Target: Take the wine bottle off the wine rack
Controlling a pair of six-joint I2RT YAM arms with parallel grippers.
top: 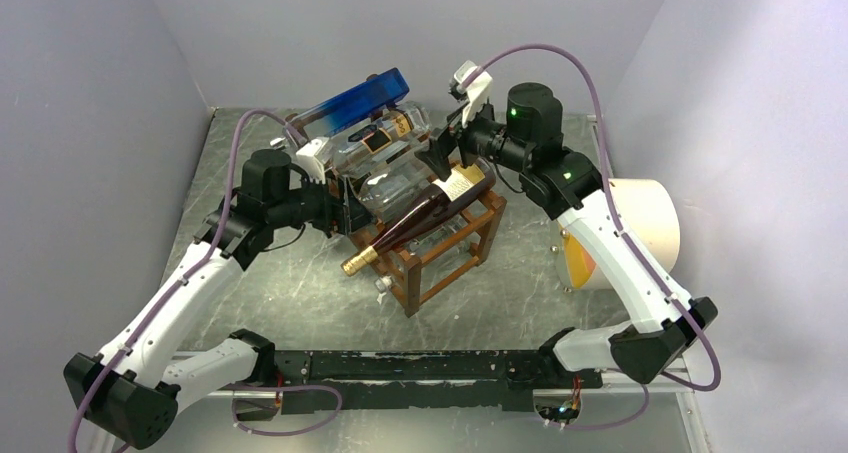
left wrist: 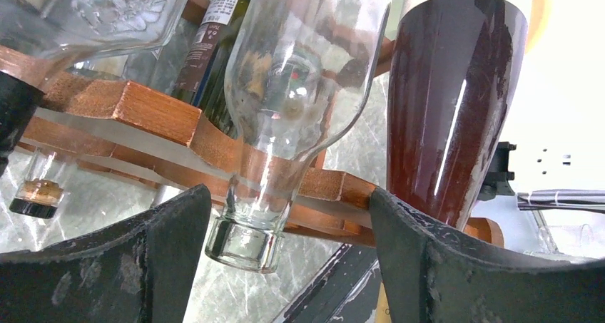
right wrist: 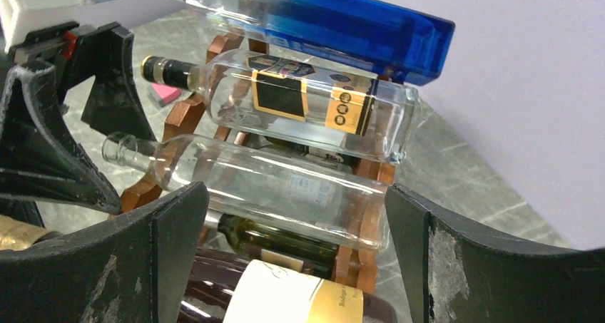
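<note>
Well, I see the wine bottle (top: 430, 213) lying slanted on top of the wine rack (top: 412, 285). Its long axis runs diagonally, with the gold-capped neck toward the near left and the base toward the far right. My right gripper (right wrist: 292, 191) is spread wide and clamps nothing; the labelled base end sits low between its fingers, cut off. My left gripper (left wrist: 289, 191) is also apart, with the neck of a clear bottle (left wrist: 300, 88) untouched in the gap. Whether one finger touches the dark glass, I cannot tell.
</note>
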